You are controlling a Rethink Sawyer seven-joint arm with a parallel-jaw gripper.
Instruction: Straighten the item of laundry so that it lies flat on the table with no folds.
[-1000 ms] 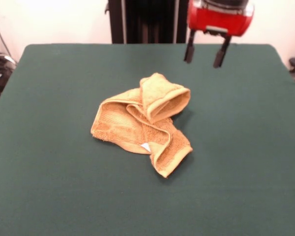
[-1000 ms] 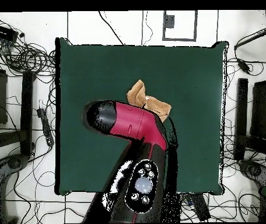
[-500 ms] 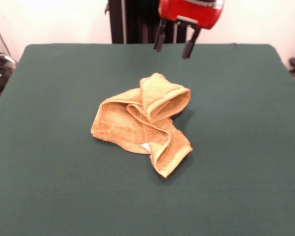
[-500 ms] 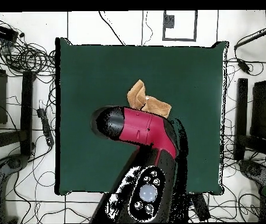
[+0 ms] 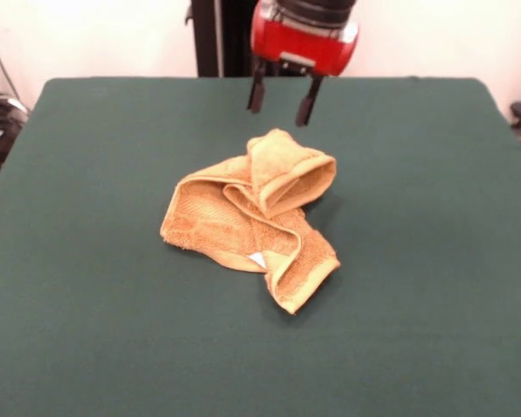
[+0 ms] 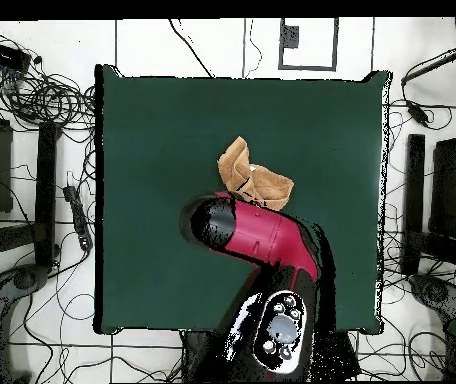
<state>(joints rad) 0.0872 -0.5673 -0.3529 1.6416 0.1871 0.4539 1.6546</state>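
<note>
The orange-tan terry towel (image 5: 252,217) lies crumpled and folded over itself near the middle of the dark green table (image 5: 87,304). A small white label (image 5: 258,259) shows at its near edge. In the overhead view the towel (image 6: 252,178) shows partly, with the arm covering its lower side. My gripper (image 5: 284,97) hangs open and empty above the table, just behind the towel's far fold, clear of it. In the overhead view the red and black arm (image 6: 257,235) hides the gripper.
The black pedestal (image 5: 234,35) stands behind the table's far edge. Cables and dark stands (image 6: 32,180) lie on the floor around the table in the overhead view.
My gripper has moved left in the front view and slightly lower, from the table's far right to just behind the towel. The towel has not moved.
</note>
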